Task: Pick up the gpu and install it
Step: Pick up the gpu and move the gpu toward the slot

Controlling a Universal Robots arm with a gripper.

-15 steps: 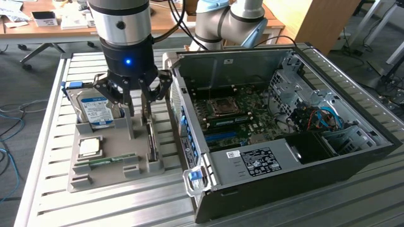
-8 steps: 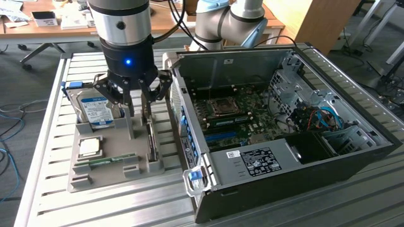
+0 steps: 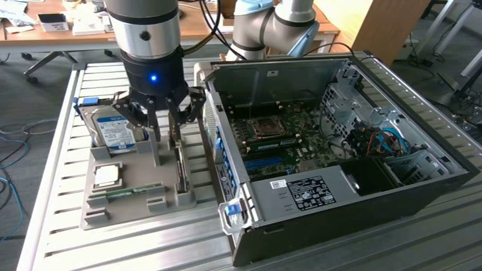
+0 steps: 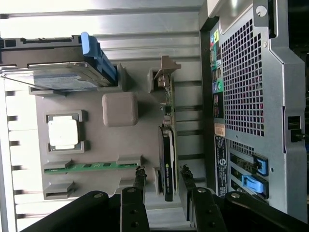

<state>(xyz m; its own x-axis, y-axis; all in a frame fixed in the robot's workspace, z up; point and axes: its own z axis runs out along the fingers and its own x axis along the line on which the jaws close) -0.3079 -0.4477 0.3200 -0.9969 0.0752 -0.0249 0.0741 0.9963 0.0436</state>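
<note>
a robotics lab: slatted metal bench [image 3: 113, 248], open computer case [image 3: 376, 209], cluttered desks [image 3: 192, 31] behind.

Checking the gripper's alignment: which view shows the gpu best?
The wrist view: the gpu stands on edge in the gray tray, its length visible between the fingers of the open gripper. The exterior view shows just its thin edge, partly behind the fingers.

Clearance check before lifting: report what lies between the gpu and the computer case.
In the wrist view, bare slatted table separates the gpu from the computer case; one finger of the claw hangs in that gap.
</note>
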